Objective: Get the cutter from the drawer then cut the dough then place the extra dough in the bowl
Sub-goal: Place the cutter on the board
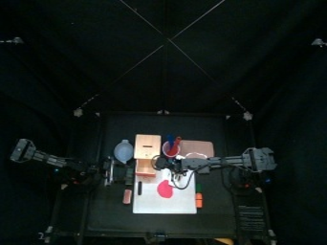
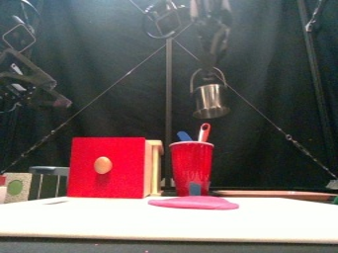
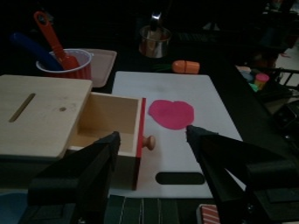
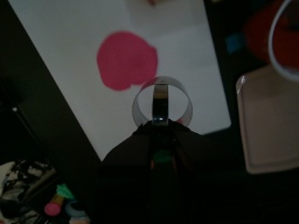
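Cutter point(image 2: 209, 97): I am holding it aloft, my right jaws pinching its wire handle. Its axis is hanging vertical, open rim pointing down over the white board point(image 3: 222, 96), near the pink dough point(image 4: 126, 61). My left jaws are standing spread before the open red drawer point(image 3: 140, 162). Black tabletop point(image 1: 102, 215), black curtains point(image 2: 264, 59).

Black jointed left arm point(image 1: 49, 157), black right arm point(image 1: 246, 161), left claw point(image 3: 152, 137) with two broad black jaws

dough point(image 1: 166, 191) on white board point(image 1: 151, 204) | box point(image 1: 147, 144) behind | bowl point(image 1: 124, 150) left of box | red cup point(image 1: 177, 146) right
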### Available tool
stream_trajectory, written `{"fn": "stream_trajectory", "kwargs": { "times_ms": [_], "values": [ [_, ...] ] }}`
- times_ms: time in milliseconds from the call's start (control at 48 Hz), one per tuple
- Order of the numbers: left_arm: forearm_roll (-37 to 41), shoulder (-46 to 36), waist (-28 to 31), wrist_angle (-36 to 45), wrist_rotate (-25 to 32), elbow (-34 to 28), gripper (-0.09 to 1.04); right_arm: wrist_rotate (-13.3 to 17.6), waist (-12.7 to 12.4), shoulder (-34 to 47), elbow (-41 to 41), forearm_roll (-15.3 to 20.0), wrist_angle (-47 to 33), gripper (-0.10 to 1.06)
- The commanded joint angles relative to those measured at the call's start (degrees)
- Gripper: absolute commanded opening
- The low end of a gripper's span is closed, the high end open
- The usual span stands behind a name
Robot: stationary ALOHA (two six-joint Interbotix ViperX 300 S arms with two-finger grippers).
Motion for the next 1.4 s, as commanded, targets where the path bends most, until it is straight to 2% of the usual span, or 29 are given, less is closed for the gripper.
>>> {"fn": "stream_trajectory", "kwargs": {
  "times_ms": [21, 229, 333, 625, 833, 1396],
  "values": [
    [0.18, 0.09, 2.37, -0.88, 0.26, -2.2, 0.95, 2.2, 1.05, -5.01, 6.24, 0.53, -6.24, 0.5],
    [1.41, 0.18, 6.5, -1.05, 0.35, -4.22, 0.95, 4.83, 3.43, -7.82, 18.63, 0.0, -20.21, 0.5],
    [2.02, 0.18, 8.26, -1.14, 0.26, -5.27, 0.95, 5.8, 4.13, -8.96, 22.24, 0.0, -24.26, 0.5],
    [2.02, 0.18, 13.54, -1.14, 0.09, -7.82, 0.95, 4.75, 5.19, -8.96, 24.52, 0.09, -23.91, 0.5],
    [2.02, 0.09, 14.77, -1.14, 0.26, -8.79, 0.95, 1.23, 6.33, -8.53, 24.52, 0.0, -24.52, 0.5],
    [1.76, 0.09, 18.9, -1.14, 0.0, -9.23, 0.95, 1.85, 6.06, -4.39, 23.99, -0.44, -26.28, 0.53]
  ]
}}
